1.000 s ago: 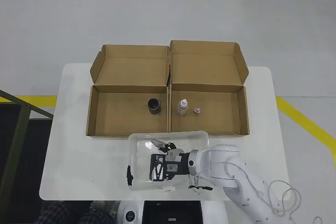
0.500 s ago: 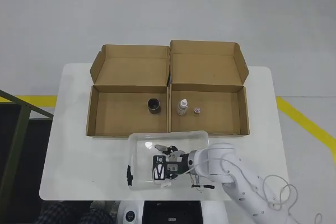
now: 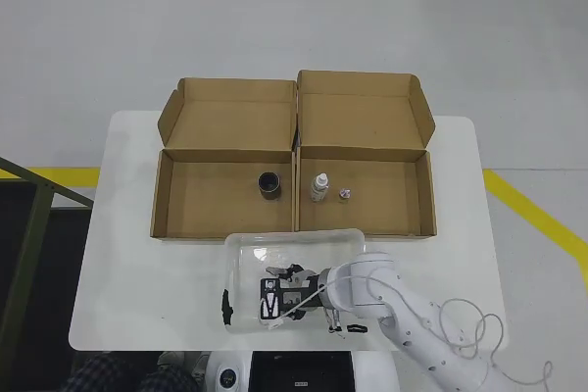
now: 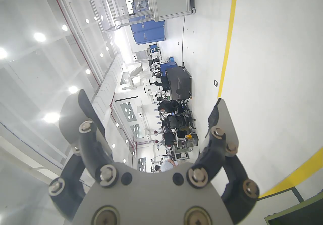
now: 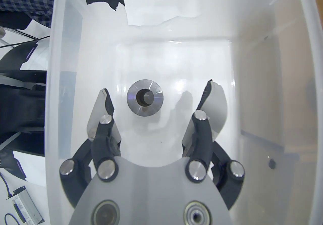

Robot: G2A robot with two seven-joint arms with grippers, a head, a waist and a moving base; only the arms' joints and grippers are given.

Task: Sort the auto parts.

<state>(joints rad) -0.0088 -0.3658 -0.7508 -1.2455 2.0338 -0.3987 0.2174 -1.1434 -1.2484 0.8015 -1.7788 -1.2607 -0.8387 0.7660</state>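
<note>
The left gripper is spread wide, empty, away from the table. The right gripper has shifted within the clear bin (jaws wide apart) and now brackets the metal bushing on the bin floor; the pick appears ready for closure.

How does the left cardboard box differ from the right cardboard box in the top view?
The left cardboard box holds one part, a dark ring; the right cardboard box holds two, a white bottle-shaped part and a small metal part. The left box's part is dark; the right box's are lighter. Both boxes stand open, lids folded back, side by side.
</note>
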